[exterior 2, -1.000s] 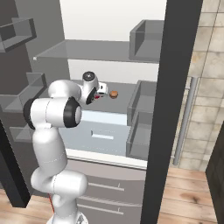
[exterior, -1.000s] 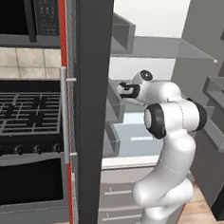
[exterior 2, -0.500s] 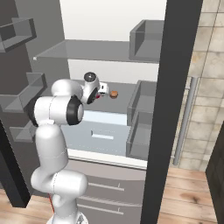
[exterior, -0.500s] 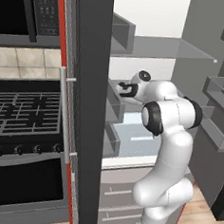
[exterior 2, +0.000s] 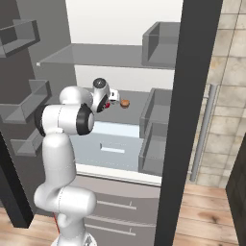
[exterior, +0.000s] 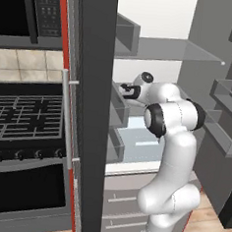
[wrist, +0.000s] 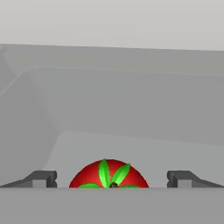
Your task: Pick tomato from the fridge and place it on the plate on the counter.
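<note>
Two dark fingertips (wrist: 41, 179) of the white arm's gripper (wrist: 112, 180) stand spread wide on either side of the small glossy red tomato (wrist: 109, 174) with its green star-shaped stem top, not touching it. The tomato sits on a grey shelf inside the tall dark grey fridge (exterior: 91, 111). A brownish-orange round item (exterior 2: 124, 103) lies nearby.
</note>
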Controlling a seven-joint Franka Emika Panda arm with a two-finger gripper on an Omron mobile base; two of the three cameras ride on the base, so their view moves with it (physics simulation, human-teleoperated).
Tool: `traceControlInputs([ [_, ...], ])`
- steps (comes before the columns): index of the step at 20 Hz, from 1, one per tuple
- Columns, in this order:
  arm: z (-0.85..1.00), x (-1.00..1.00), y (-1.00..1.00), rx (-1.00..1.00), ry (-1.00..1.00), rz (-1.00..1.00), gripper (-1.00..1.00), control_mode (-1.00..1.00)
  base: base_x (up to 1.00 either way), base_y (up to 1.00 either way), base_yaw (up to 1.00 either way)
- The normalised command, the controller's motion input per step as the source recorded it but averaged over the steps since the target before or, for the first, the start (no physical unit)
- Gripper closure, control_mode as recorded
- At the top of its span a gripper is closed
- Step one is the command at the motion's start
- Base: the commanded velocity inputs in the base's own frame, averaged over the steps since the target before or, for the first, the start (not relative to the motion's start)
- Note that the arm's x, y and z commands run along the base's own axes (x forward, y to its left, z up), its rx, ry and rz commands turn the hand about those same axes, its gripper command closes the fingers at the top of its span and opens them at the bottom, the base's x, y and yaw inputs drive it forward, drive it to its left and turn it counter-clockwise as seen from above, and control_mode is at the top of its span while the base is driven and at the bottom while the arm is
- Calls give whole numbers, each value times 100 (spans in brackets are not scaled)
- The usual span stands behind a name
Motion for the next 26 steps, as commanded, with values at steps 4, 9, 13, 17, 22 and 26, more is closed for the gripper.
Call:
traceControlInputs([
  [4,-13,2,3,0,0,0,-100,-100,0,0,0],
  [9,-19,0,0,0,0,0,-100,-100,0,0,0],
  [13,-6,0,0,0,0,0,100,-100,0,0,0],
  [17,0,0,0,0,0,0,100,-100,0,0,0],
  [22,0,0,0,0,0,0,100,-100,0,0,0],
  [26,0,-3,0,0,-1,0,100,-100,0,0,0],
])
